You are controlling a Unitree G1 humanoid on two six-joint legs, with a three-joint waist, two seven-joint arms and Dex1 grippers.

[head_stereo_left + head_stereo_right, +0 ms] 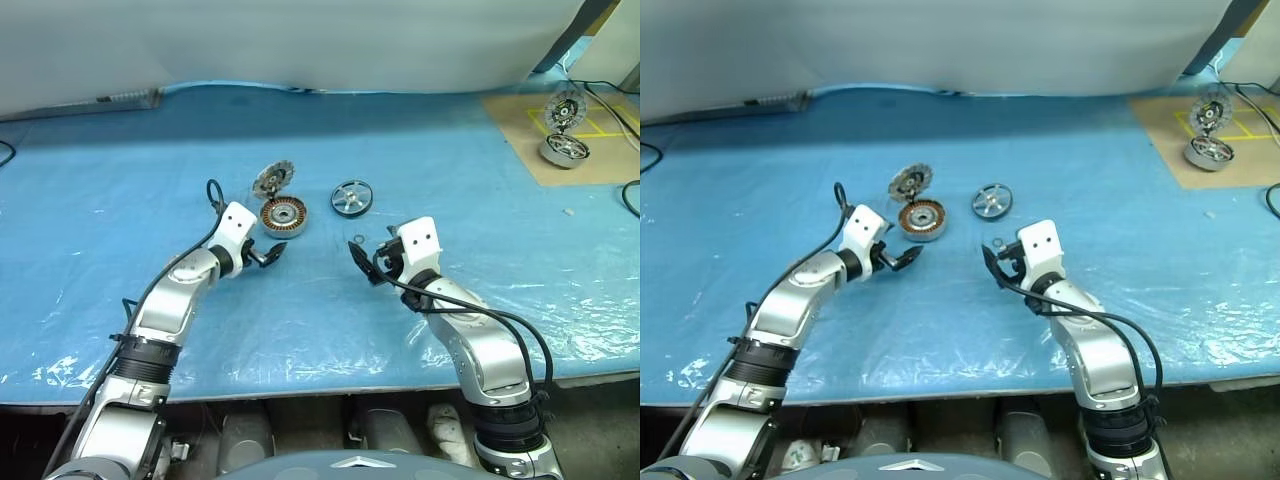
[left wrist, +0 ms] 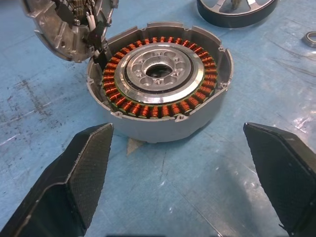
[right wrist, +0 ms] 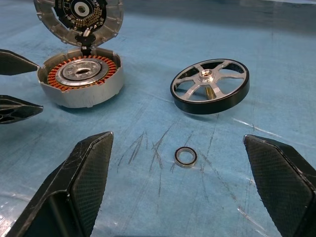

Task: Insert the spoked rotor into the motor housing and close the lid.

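Spoked rotor [image 3: 210, 86]: lies on the blue table cover [image 1: 120, 200], one edge raised a little, apart from the housing and to the right of it; no gripper touches it.
Motor housing [image 2: 160, 81]: sits open on the cover, copper windings ringing a silver centre, nothing inside.
Lid [image 2: 66, 24]: stands tilted up at the housing's far rim, joined there, inner face showing.
Small metal ring [image 3: 185, 157]: flat on the cover, near the rotor, between it and the right gripper.
Left gripper [image 1: 268, 254]: fingers spread wide, empty, just short of the housing and pointing at it.
Right gripper [image 1: 366, 262]: fingers spread wide, empty, facing the ring and rotor.
Second motor assembly [image 1: 563, 125]: far right, on a brown board [image 1: 520, 140].
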